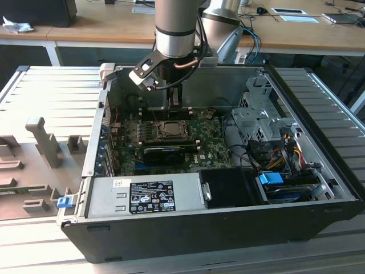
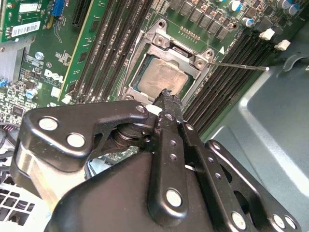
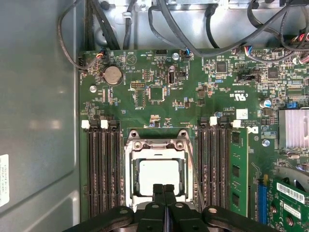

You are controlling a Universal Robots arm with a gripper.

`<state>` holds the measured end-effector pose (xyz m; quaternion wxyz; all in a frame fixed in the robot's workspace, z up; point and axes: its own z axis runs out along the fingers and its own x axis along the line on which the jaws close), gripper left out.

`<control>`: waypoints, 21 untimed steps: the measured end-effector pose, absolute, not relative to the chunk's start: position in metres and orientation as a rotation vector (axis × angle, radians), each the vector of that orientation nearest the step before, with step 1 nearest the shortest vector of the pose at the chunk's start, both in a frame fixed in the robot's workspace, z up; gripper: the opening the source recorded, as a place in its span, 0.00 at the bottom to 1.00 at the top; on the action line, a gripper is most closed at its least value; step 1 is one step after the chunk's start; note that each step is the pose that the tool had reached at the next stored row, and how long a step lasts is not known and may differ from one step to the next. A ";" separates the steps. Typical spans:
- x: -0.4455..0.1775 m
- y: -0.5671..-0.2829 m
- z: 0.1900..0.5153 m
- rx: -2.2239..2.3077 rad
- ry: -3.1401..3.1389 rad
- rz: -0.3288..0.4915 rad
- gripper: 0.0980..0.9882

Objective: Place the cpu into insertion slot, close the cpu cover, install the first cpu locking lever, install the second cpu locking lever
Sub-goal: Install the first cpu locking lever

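Two fingers of the gripper (image 3: 163,189) squeezed shut on nothing, just above the cpu (image 3: 158,175) lying in place far in the case (image 1: 188,234), cpu cover (image 3: 157,145) seemingly down; likely first-lever time, calling for a sure push on the thin lever (image 2: 241,65).

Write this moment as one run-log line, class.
cpu: seated in socket | cpu cover: down around it | gripper: shut, tips at cover's edge | locking lever: sticking out from socket
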<state>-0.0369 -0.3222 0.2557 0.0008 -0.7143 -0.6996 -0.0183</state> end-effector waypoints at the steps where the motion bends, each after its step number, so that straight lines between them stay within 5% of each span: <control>1: -0.037 -0.322 0.256 -2.243 -2.197 -0.057 0.01; 21: -0.037 -0.322 0.265 -2.243 -2.197 -0.057 0.01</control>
